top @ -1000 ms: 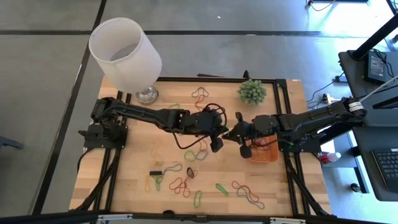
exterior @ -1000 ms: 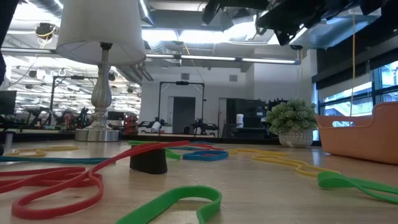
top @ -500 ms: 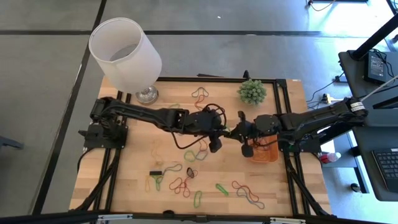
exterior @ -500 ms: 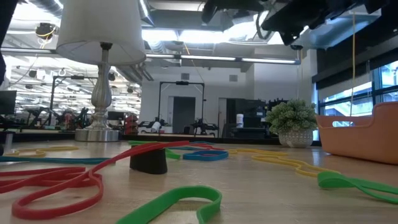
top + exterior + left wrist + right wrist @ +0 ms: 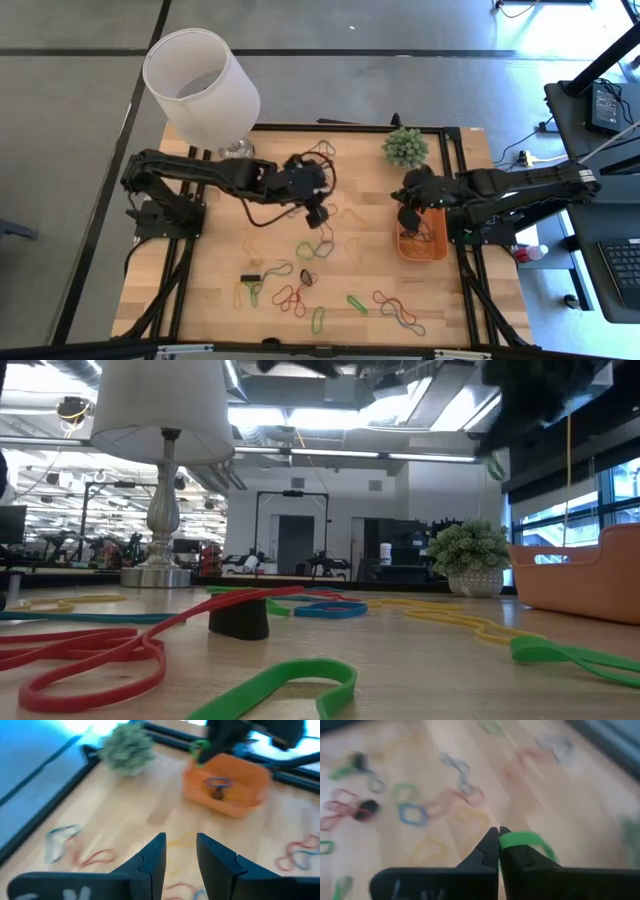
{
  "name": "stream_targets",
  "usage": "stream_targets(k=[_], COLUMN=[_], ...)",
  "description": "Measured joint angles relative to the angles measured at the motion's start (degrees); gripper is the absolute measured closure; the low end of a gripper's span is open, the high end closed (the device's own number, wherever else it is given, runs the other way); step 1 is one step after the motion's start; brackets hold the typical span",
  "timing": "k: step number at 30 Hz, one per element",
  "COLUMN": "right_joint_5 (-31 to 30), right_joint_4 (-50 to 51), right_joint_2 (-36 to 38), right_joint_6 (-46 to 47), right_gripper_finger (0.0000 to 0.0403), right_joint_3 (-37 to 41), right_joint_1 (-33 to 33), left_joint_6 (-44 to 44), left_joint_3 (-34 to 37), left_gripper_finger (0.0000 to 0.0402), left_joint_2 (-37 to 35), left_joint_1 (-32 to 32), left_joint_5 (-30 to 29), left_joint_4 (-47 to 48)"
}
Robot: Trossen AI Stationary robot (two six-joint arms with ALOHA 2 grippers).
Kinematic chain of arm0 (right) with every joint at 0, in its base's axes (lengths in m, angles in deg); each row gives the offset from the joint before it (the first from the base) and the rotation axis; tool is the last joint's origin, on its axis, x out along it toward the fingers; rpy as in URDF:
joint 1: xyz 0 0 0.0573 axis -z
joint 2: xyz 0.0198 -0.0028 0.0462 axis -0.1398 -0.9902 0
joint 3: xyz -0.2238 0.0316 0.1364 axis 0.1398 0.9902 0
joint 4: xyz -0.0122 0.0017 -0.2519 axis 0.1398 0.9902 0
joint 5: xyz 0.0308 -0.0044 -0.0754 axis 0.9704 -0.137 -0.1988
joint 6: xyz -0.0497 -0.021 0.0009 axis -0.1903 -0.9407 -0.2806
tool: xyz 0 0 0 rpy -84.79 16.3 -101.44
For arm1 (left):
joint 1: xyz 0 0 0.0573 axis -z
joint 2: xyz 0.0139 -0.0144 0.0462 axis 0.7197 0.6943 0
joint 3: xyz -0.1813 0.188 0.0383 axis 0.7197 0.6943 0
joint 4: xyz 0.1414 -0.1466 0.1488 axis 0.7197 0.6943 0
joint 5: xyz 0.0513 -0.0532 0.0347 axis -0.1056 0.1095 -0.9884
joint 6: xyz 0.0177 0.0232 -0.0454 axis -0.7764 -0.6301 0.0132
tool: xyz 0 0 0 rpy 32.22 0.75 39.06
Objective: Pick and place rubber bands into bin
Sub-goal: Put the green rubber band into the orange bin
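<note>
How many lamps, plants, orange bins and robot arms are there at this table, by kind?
Lamp: 1
Plant: 1
Orange bin: 1
Robot arms: 2, the left arm and the right arm
Total: 5

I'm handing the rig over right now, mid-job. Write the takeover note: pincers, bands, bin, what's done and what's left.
Right pincer: shut on a green band, above the bin's plant-side end, band not yet dropped.
Left pincer: open, empty, raised over mid-table, facing the bin.
Bin: orange, at the table's right side, a few bands already inside.
Left to do: release the green band into the bin, then clear the many loose bands on the wood, mostly near the front edge and centre.
</note>
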Motion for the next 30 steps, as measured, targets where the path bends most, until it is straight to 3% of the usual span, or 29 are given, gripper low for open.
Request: stream_targets(k=[8,23,30], right_joint_5=[0.3,2.2,7.9], right_joint_4=[24.6,25.9,24.5], right_joint_2=[-2.1,-13.0,-19.9], right_joint_6=[27.9,36.7,38.6], right_gripper_finger=[0.0401,0.0397,0.0400], right_joint_3=[0.0,0.0,1.1], right_joint_1=[0.2,0.3,0.3], left_joint_6=[0.1,-5.0,-6.4], left_joint_3=[0.0,0.1,2.1], left_gripper_finger=[0.0300,0.0300,0.0300], left_joint_2=[-2.0,-1.5,-1.5], left_joint_1=[-2.7,-9.0,-9.7], left_joint_5=[-0.3,-1.2,-0.1], left_joint_4=[13.1,16.5,16.7])
